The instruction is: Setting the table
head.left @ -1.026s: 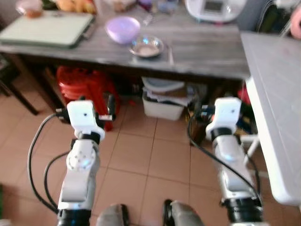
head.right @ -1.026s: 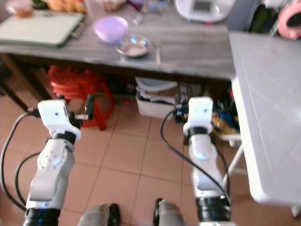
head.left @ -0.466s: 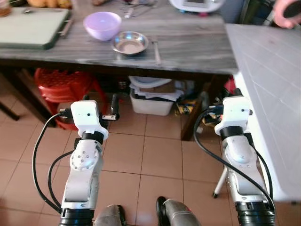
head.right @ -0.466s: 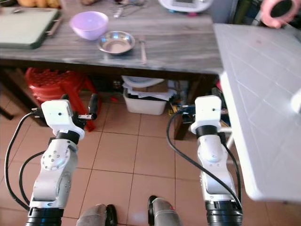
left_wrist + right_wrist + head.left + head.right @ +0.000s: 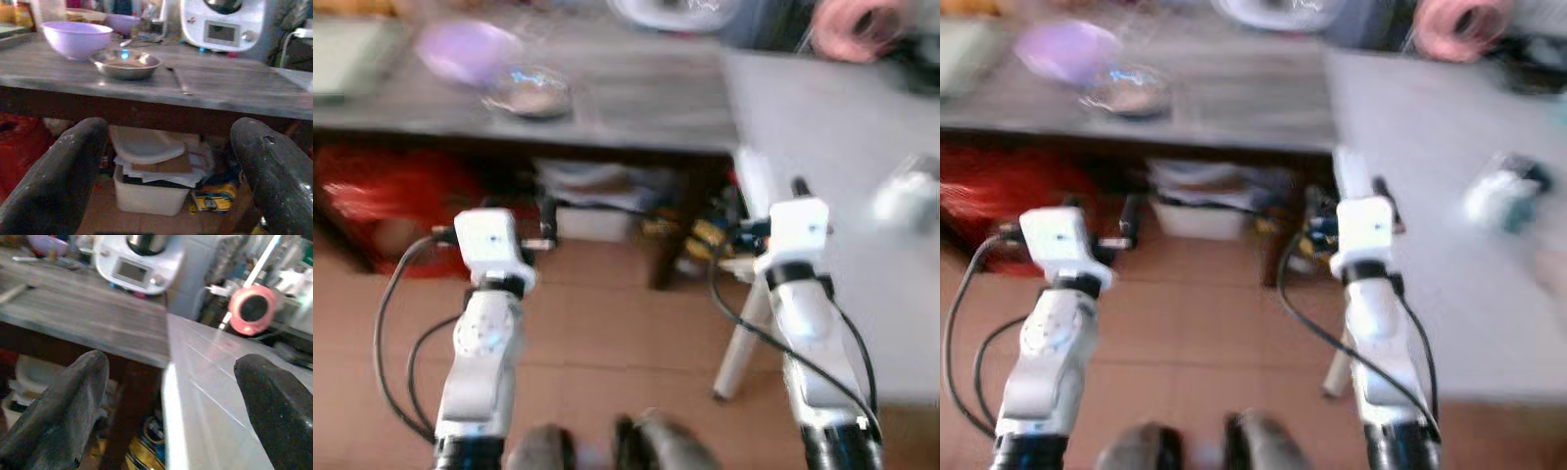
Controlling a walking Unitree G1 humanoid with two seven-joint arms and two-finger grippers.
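Since half a second earlier, the head camera had swung to the robot's right and blurred, bringing more of the pale grey folding table into sight. Both silver arms were raised over the brown tiled floor and the edge of the folding table, holding nothing. The left gripper had its black fingers spread wide apart, and so did the right gripper. A lilac plastic bowl and a shallow steel bowl sat just beside each other on the long grey wooden table, near a white kitchen appliance.
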